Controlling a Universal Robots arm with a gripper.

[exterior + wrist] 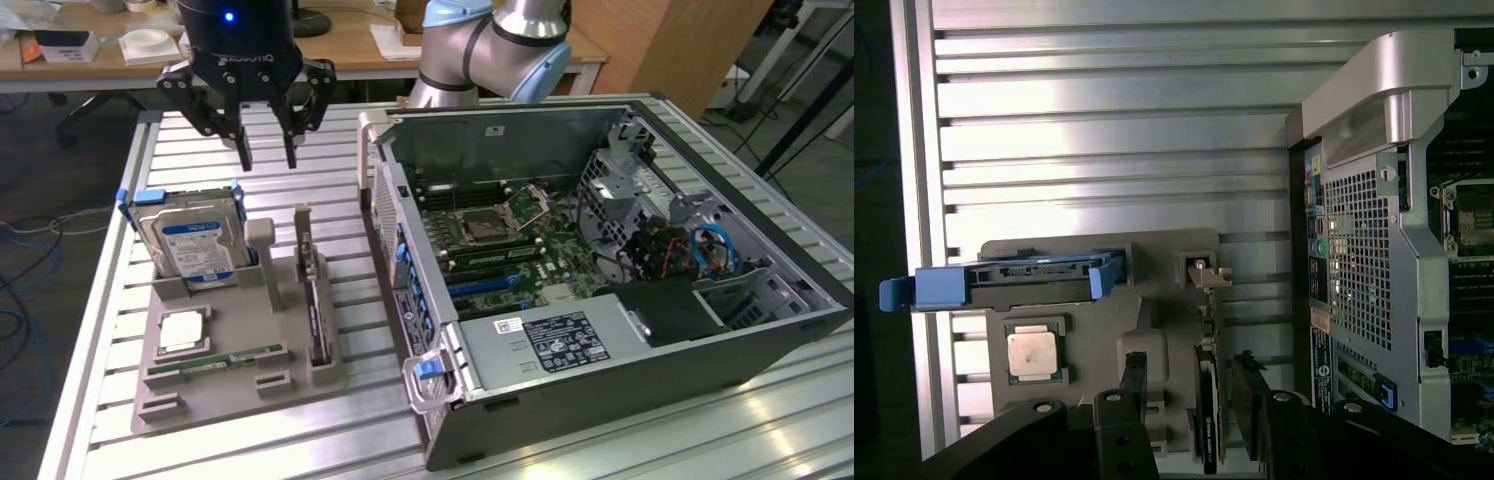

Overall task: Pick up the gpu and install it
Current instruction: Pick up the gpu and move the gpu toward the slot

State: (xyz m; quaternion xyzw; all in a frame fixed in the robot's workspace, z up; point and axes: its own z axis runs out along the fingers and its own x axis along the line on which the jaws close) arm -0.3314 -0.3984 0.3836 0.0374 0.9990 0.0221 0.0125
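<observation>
The gpu (311, 295) stands on edge in a slot of the grey holder tray (200, 400), to the exterior view's left of the computer case. It is a thin dark card with its silver bracket end (1205, 277) at the far side. My gripper (267, 158) hangs well above the tray's far end, open, with nothing between its two black fingers (244, 150). In the wrist view the gripper (1190, 362) looks down on the gpu (1206, 425), whose edge lies between the two fingers (1134, 385), nearer one of them.
The tray also holds a hard drive (198, 245) in a blue carrier, a processor (180, 335) and a narrow memory stick (214, 358). The open computer case (441, 400) lies on the exterior view's right with its motherboard (514, 235) exposed. All rest on a ribbed aluminium table (334, 440).
</observation>
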